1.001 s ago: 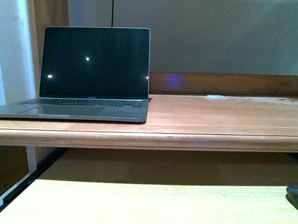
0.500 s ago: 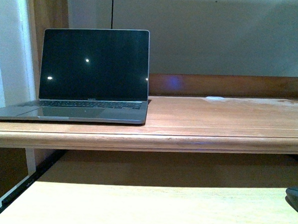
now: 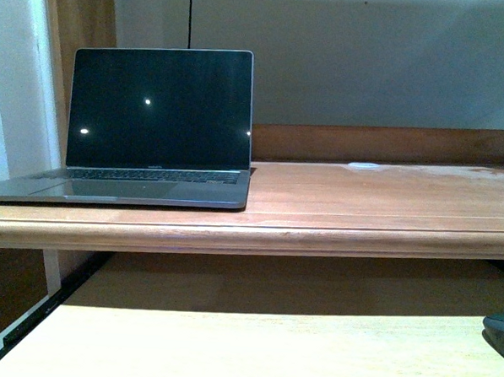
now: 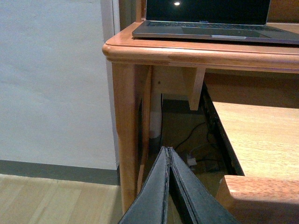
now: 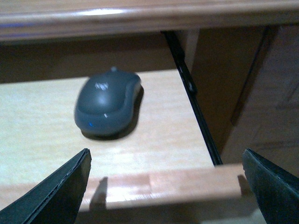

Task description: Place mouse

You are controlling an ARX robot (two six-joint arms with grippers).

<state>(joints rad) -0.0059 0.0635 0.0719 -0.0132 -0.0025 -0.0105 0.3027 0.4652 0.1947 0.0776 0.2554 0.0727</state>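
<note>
One small dark grey oval plastic mouse (image 5: 108, 105) lies on the one pale wooden pull-out shelf (image 5: 42, 140). One open grey metal laptop with a dark screen (image 3: 159, 108) stands at the left end of the one brown wooden desk top (image 3: 378, 199). One small flat white round thing (image 3: 365, 165) sits near the desk top's back edge; what it is cannot be told. Two black grippers show, the left gripper (image 4: 168, 151) and the right gripper (image 5: 166, 156), each with two fingers.
</note>
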